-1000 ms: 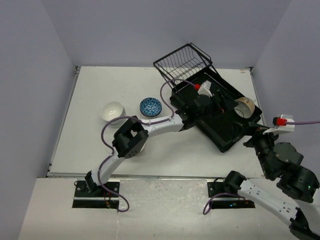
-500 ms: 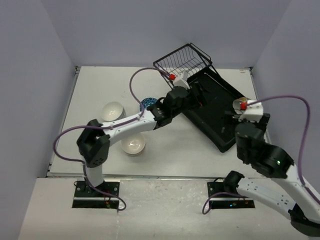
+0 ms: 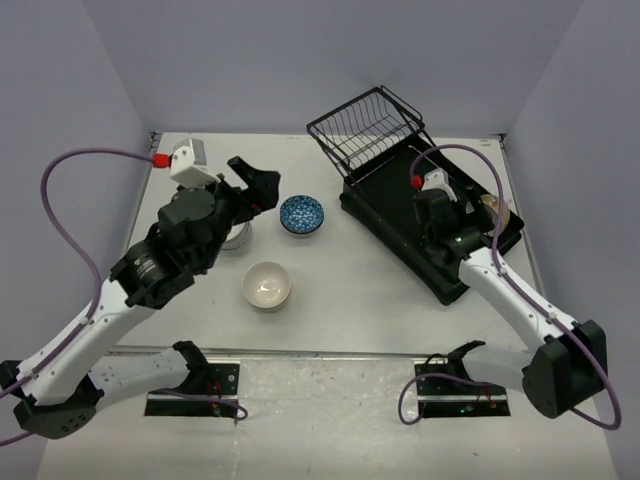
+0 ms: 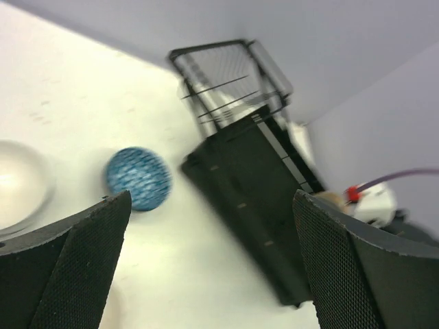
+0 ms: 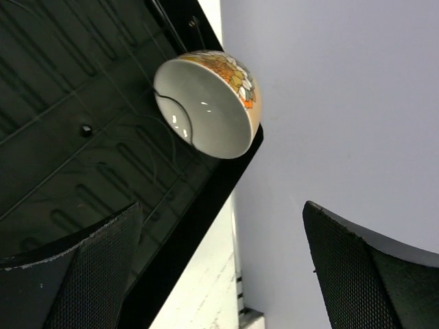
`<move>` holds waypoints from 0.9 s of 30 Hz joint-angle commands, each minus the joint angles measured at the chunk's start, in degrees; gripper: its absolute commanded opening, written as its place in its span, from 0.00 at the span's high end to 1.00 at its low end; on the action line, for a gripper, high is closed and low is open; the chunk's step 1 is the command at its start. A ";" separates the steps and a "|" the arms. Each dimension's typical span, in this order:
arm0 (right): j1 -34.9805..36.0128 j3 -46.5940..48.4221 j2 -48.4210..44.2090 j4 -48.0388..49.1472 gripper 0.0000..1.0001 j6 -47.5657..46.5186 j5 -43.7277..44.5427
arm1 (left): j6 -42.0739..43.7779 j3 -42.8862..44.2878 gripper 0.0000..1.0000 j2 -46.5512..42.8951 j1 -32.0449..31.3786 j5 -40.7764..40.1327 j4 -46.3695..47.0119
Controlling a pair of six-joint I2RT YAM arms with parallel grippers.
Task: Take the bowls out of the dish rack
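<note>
Pale lilac walls (image 3: pixel 300 60) enclose a white worktop (image 3: pixel 350 285). The left hand (image 3: pixel 255 183) is released, its fingers wide apart, high above the worktop. A cream round bowl (image 3: pixel 267 285) and a blue-patterned bowl (image 3: pixel 301 213) stand on the worktop. Further right lies the large black rectangular dish rack (image 3: pixel 385 205) with its tilted wire basket (image 3: pixel 365 125). The right hand (image 5: pixel 221 233), also released, hangs over the rack. A bowl with orange flowers (image 5: pixel 206 103) leans inside the rack's right edge.
</note>
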 commanded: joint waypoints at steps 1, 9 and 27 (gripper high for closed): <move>-4.02 0.22 2.59 12.05 0.01 -9.09 2.24 | 5.78 -4.02 0.00 -6.03 0.22 -6.78 -17.76; -10.00 -6.70 9.10 39.26 0.12 -27.60 7.78 | 10.44 -6.85 0.00 -20.37 0.22 -14.15 -27.97; -16.50 -9.79 21.85 56.08 0.37 -42.40 7.52 | 14.76 -20.38 0.00 -33.65 -2.15 -16.45 -21.12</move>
